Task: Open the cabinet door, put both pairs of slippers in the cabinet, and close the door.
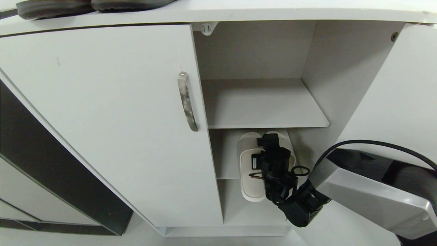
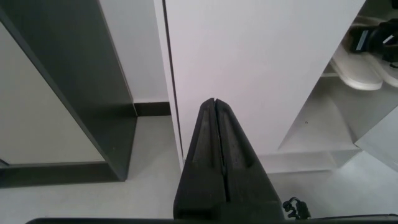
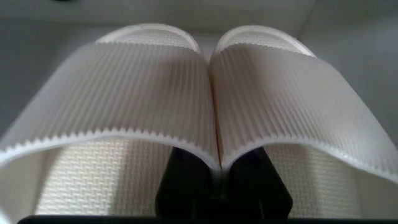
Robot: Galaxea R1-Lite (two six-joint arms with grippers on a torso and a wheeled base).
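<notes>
Between the tightly closed fingers of the right gripper (image 3: 217, 174) sit the adjoining strap edges of the white slippers (image 3: 143, 93), the pair held as one; its long axis runs straight ahead of the gripper, heels nearest, toes into the cabinet (image 1: 317, 68). Heels appear to overhang the lower shelf (image 1: 226, 155) front edge, so judged: advance straight along that axis before release. Farther off, up and to this gripper's left, the dark slippers (image 1: 51, 8) lie on the cabinet top; left gripper (image 2: 214, 124), fingers pressed together and empty, hangs before the closed door (image 1: 102, 119).
</notes>
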